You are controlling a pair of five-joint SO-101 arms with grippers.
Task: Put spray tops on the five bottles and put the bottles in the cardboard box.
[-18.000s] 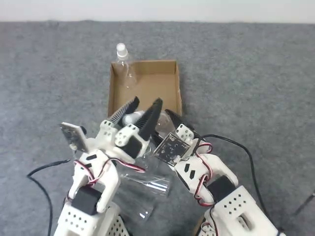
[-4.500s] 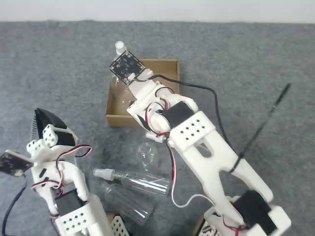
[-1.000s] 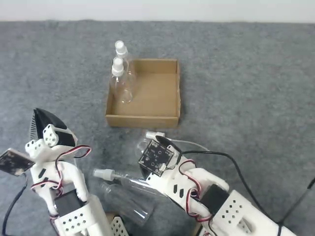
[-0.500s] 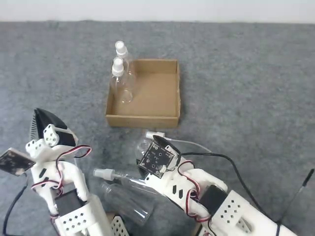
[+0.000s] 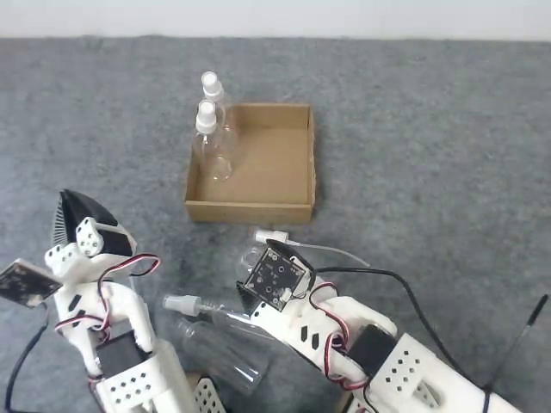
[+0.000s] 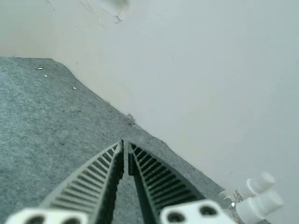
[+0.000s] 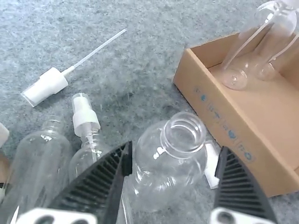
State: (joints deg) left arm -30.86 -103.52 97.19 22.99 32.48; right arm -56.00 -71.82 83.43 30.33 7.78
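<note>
On the grey carpet [image 5: 430, 129], a cardboard box [image 5: 250, 211] was pictured with two capped bottles [image 5: 215, 151] stood in its 11 o'clock corner. At the box's 6 o'clock, an uncapped bottle [image 7: 182, 133] was flanked by the right gripper [image 7: 174, 156], its jaws held apart. A loose spray top [image 7: 44, 87] was seen lying nearby. The left gripper [image 6: 125, 151], jaws pressed together, was held well apart towards 8 o'clock.

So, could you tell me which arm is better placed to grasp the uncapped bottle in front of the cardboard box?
Right, I'd say: the right gripper hangs open over the uncapped bottle, while the left gripper is shut and aimed at the wall.
</note>
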